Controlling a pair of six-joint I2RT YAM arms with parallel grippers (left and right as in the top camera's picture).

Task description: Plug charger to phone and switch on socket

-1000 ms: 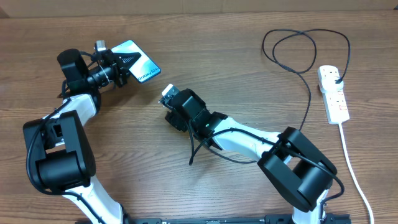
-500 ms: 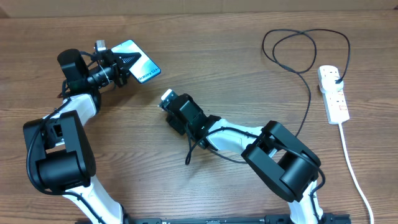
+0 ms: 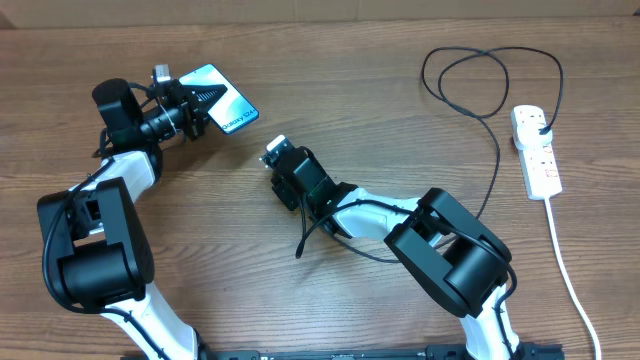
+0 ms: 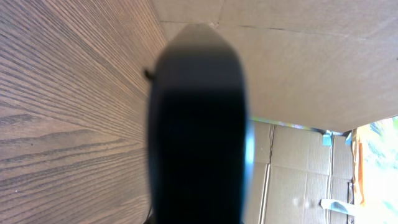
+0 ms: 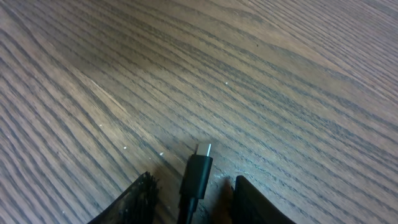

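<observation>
Phone (image 3: pixel 228 105), lit screen up, is clamped at one end by the left claw (image 3: pixel 203 100), whose fingers are together on it. In the left wrist view a dark shape blocks the middle of the picture.

Near the phone, toward the robot's base and right side, the right claw (image 5: pixel 194 180) is down at the tabletop (image 3: pixel 350 80). Its fingers (image 5: pixel 144 198) stand apart on either side of the charger's small plug tip (image 5: pixel 199 169), with a gap showing on each side. The tip lies on the wood, pointing away from the claw.

From there the charger (image 3: pixel 497 150) runs as a thin black cable away from the phone, loops once, and ends at a black plug (image 3: pixel 541 122) seated in the socket (image 3: pixel 538 160). The socket lies well apart from the phone, at the tabletop's right edge, and its thick white cord (image 3: pixel 562 255) trails toward the robot's base.
</observation>
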